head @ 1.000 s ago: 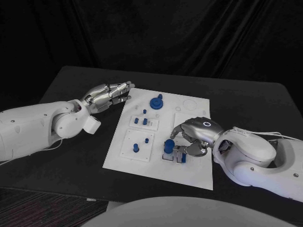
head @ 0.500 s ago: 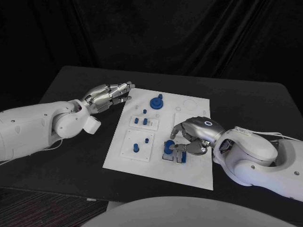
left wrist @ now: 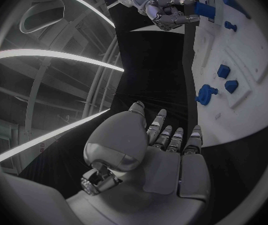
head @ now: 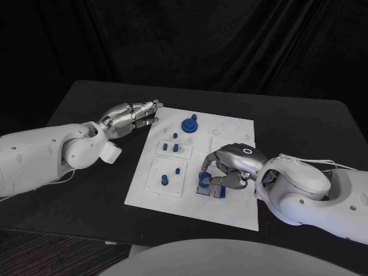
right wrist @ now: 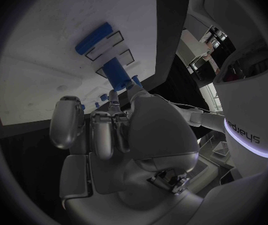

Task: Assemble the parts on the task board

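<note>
We see our right hand (head: 232,167) has edged a little toward the middle of the task board (head: 234,213) since a second ago; its fingers are curled round a blue part (head: 206,179) at the board's near edge, which we judge is being seated; our left hand (head: 133,117) has not moved, resting at the board's far corner, fingers loosely together, holding nothing.

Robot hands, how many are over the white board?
1. The right hand is over the task board, at blue parts near its front. The left hand sits just off the board's far left corner, so it isn't counted.
</note>
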